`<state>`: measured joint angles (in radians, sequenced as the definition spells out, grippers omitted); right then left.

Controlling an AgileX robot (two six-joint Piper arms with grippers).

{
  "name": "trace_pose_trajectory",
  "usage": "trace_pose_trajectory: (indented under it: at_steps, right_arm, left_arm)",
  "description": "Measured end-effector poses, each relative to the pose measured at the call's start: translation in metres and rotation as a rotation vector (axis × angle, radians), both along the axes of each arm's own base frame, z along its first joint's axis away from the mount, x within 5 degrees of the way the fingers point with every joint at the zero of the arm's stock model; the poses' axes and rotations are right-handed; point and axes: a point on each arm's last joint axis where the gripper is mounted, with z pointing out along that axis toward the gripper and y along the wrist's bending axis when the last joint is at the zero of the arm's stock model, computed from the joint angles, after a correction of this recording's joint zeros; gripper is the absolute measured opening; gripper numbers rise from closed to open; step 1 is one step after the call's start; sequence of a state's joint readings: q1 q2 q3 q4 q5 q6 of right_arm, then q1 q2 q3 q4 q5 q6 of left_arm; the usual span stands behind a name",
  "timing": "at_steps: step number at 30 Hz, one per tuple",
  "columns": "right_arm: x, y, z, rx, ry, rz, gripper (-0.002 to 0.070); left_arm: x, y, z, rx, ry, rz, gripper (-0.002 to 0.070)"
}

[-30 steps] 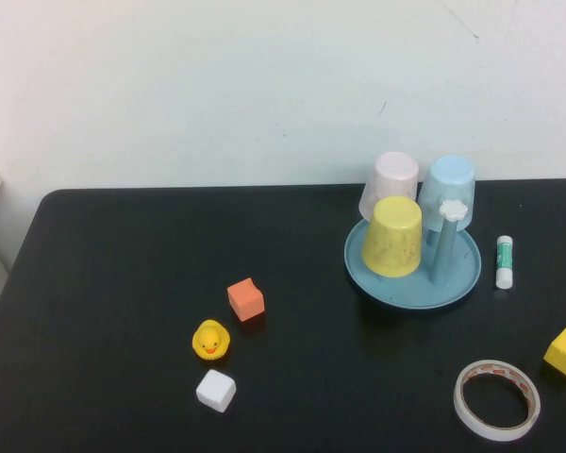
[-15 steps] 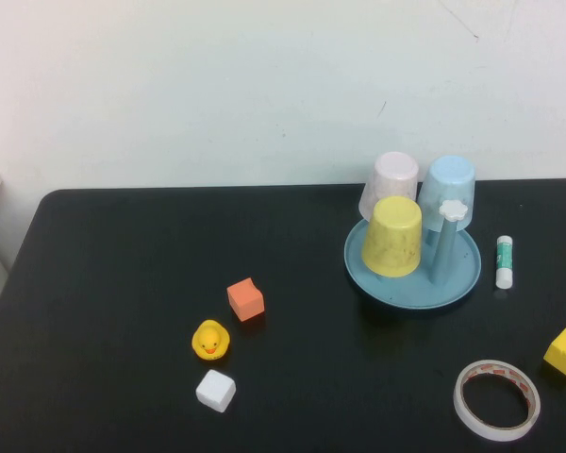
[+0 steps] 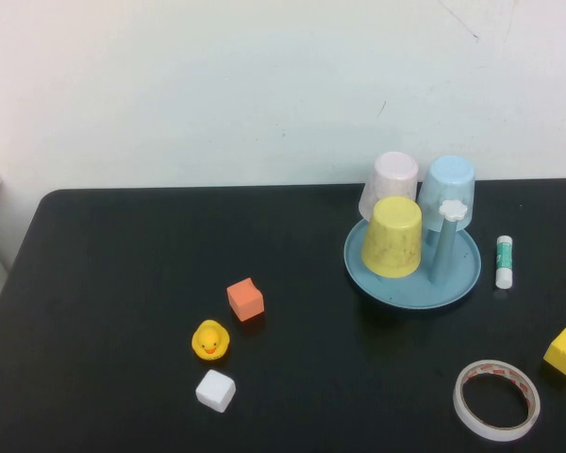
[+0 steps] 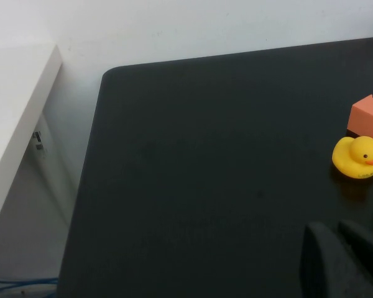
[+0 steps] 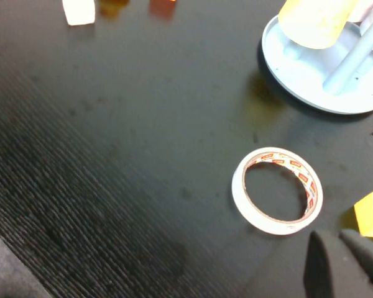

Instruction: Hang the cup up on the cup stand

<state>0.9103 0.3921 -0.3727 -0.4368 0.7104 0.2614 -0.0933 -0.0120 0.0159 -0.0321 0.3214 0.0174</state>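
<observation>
- The left gripper (image 4: 342, 261) hangs low over the near left part of the black table (image 3: 113, 283). Its two dark fingers are pressed together and hold nothing.
- The right gripper (image 5: 342, 264) hangs over the near right part of the table. Its fingers are pressed together too, with nothing in them.
- Just ahead of the right gripper lies a ring of tape (image 5: 277, 190), flat on the table. Right beside that gripper sits a small yellow block (image 5: 370, 215).
- Near the left gripper, a bit ahead and to its side, sits a little yellow duck (image 4: 357, 157). An orange block (image 4: 367, 117) is just past the duck. A white block (image 3: 215, 390) sits close to the duck, on the near side.
- Farther from the right gripper stands the cup stand (image 3: 412, 274), a round light blue dish with blue pegs.
- The cup (image 3: 393, 236) is yellow. It sits upside down on a peg at the front of the cup stand, well apart from both grippers.
- One peg with a white flower cap (image 3: 453, 209) is bare, just beside the cup.
- Behind the cup, a pink cup (image 3: 391, 182) and a light blue cup (image 3: 448, 188) sit upside down on the back pegs, side by side.
- A glue stick (image 3: 505, 261) lies on the table just beside the cup stand.
- Farthest away is a white wall (image 3: 264, 85).
</observation>
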Motion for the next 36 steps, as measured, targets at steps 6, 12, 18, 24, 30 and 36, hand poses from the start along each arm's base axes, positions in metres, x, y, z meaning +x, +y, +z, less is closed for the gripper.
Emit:
trace_pose_trajectory:
  at_steps: [6, 12, 18, 24, 30, 36]
  right_arm:
    - [0.0, 0.0, 0.0, 0.001, 0.001, -0.001, -0.0001]
    - [-0.001, -0.001, 0.001, 0.007, -0.01, -0.002, -0.0001]
    - [0.001, -0.017, 0.003, 0.06, -0.165, -0.123, -0.0001]
    - [0.0, -0.029, -0.007, 0.178, -0.449, -0.307, -0.0001]
    - [-0.006, -0.042, -0.013, 0.266, -0.583, -0.546, -0.0001]
    - [-0.008, -0.051, -0.012, 0.304, -0.616, -0.715, -0.0001]
  left_arm:
    - [0.0, 0.0, 0.0, 0.0, 0.0, 0.0, 0.0]
    - [0.0, 0.0, 0.0, 0.0, 0.0, 0.0, 0.0]
    - [0.0, 0.0, 0.0, -0.002, 0.0, 0.0, 0.0]
    - [0.0, 0.0, 0.0, -0.002, 0.0, 0.0, 0.0]
    - [0.0, 0.0, 0.0, -0.002, 0.0, 0.0, 0.0]
    - [0.0, 0.0, 0.0, -0.002, 0.0, 0.0, 0.0]
